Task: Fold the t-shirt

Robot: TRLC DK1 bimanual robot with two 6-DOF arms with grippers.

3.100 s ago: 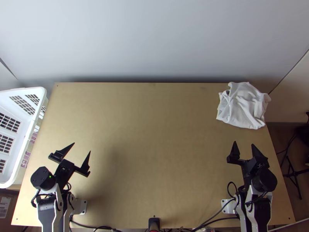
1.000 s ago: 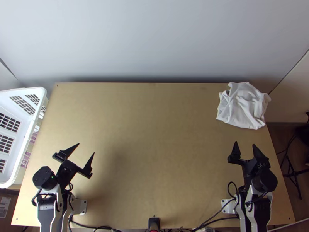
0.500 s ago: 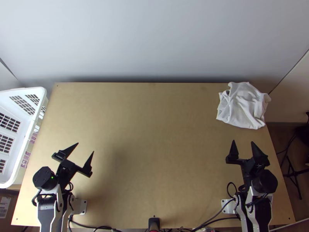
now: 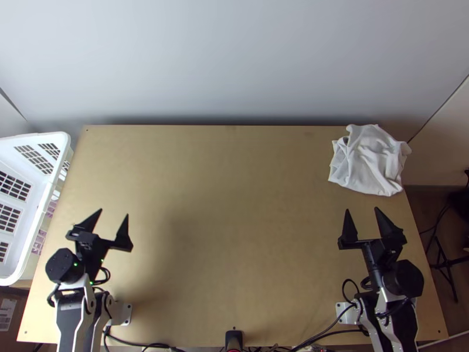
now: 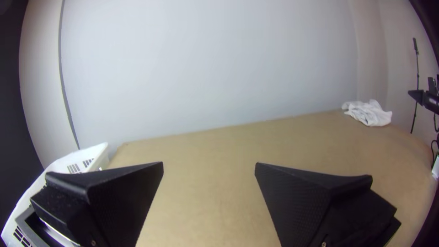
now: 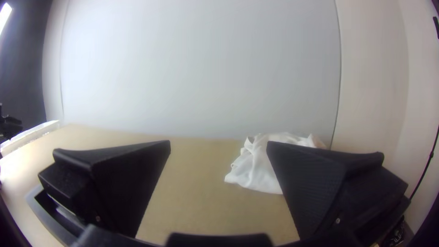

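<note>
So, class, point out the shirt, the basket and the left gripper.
Shirt (image 4: 373, 161): top view, on its crumpled middle.
Basket (image 4: 63, 140): top view, on its rim's corner.
Left gripper (image 4: 114, 213): top view, midway between its fingertips.

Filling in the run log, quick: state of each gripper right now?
Left black flat-fingered gripper: open, holding nothing.
Right black flat-fingered gripper: open, holding nothing.

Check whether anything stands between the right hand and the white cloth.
Nothing visible does. In the top view, the right hand is open, short of the bunched white cloth, on a direct line across the table. The basket is far off to the left.
</note>
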